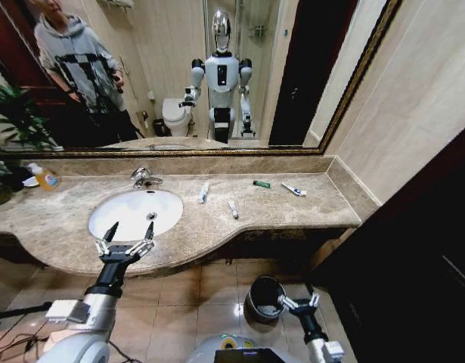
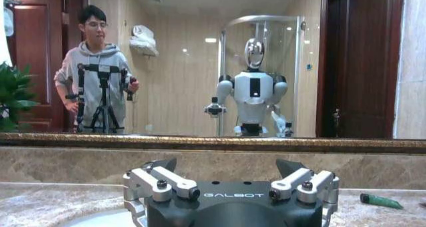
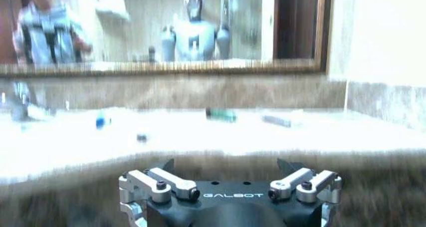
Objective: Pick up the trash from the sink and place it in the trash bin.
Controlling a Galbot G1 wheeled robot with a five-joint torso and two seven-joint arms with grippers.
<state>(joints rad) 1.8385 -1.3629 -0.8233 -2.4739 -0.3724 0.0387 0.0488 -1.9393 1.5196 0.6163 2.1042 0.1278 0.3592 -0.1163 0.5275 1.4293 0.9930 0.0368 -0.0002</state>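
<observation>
Left hand [image 1: 127,240]: open, empty, at worktop [image 1: 308,208] front edge by sink [image 1: 134,213]. Right hand [image 1: 299,304]: open, empty, beside bin [image 1: 264,297] on floor. Trash [image 1: 204,192]: uncollected, along worktop's back half. Something whitish in bin, seemingly.

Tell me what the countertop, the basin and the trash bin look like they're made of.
The countertop looks like polished stone, probably marble: mottled beige-brown with veining and a soft sheen. The basin looks like glazed white ceramic, smooth and evenly glossy. The trash bin on the floor, beside the open right gripper, has a shiny rim with bright highlights, suggesting metal or glossy plastic; which one is unclear.
</observation>
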